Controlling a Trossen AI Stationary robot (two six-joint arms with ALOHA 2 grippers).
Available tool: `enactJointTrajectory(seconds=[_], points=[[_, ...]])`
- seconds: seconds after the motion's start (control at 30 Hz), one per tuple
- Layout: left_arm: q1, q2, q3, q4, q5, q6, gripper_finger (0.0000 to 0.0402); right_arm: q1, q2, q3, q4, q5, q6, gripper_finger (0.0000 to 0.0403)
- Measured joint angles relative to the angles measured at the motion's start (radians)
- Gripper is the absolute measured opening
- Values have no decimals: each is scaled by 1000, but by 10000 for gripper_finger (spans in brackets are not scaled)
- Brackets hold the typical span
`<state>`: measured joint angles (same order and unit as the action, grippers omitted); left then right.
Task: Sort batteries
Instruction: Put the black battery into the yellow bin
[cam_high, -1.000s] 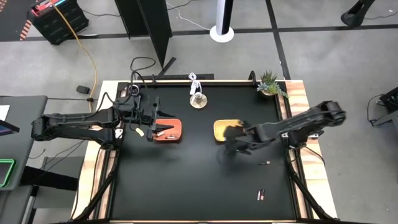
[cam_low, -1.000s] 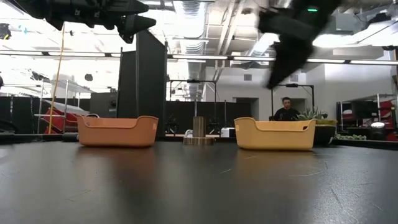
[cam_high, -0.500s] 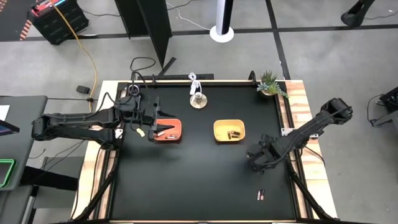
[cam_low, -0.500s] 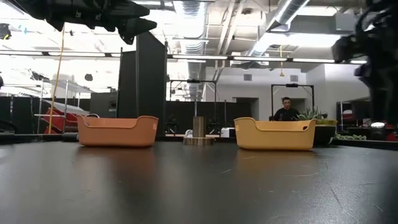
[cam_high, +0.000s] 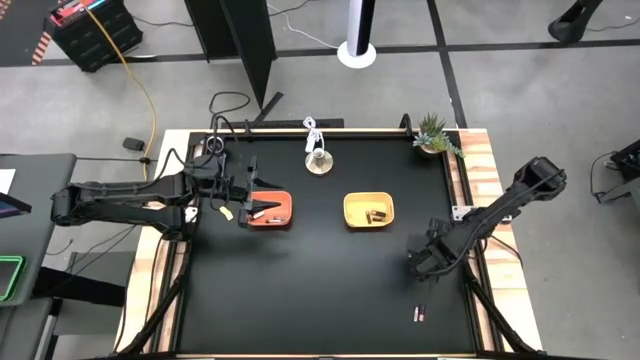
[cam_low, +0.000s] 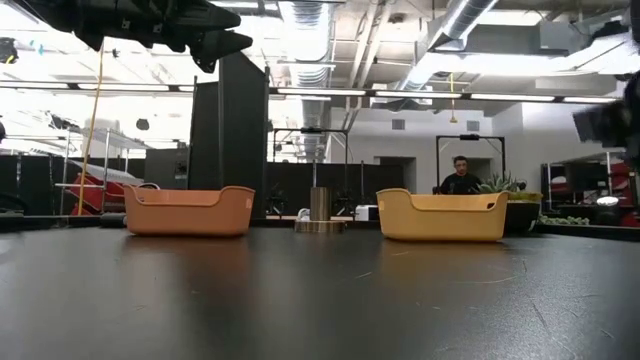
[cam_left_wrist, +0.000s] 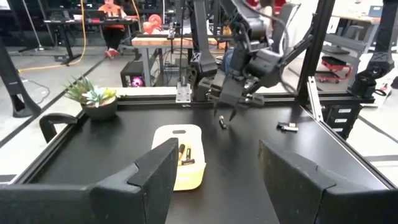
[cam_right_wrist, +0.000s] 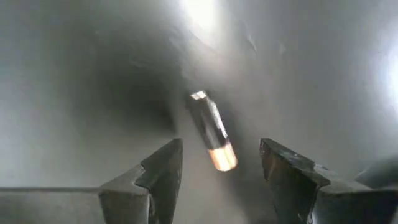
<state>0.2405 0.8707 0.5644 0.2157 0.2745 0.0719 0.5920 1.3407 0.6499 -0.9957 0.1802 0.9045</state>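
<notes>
On the black table, an orange tray and a yellow tray hold batteries; three more cells lie loose on the right side, one directly beneath the right gripper, whose fingers stand wide and empty. Beside the orange tray, the left gripper hovers, also spread wide. On the table's back right corner: potted plant; beyond the table: grey floor, a seated person.

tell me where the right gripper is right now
In the high view the right gripper hovers right of centre, below the yellow tray, fingers open over a loose battery.
</notes>
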Motion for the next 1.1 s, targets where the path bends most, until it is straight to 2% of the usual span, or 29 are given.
enactJointTrajectory(seconds=[0.2,0.37,0.53,0.87,1.0,1.1], points=[[0,0,0,0,0,-2,217,-79,-5,-93,122,-47,-84,230],[0,0,0,-1,-3,-4,217,-139,-3,-92,148,-78,-157,214],[0,0,0,-1,-14,-3,217,-171,-2,-92,163,-118,-166,166],[0,0,0,-1,-17,-2,217,-174,-2,-93,193,-117,-104,56],[0,0,0,-1,-18,-5,217,-153,-1,-78,192,-107,-78,30],[0,0,0,-4,-18,-18,217,-128,4,-50,193,-88,-80,25]])
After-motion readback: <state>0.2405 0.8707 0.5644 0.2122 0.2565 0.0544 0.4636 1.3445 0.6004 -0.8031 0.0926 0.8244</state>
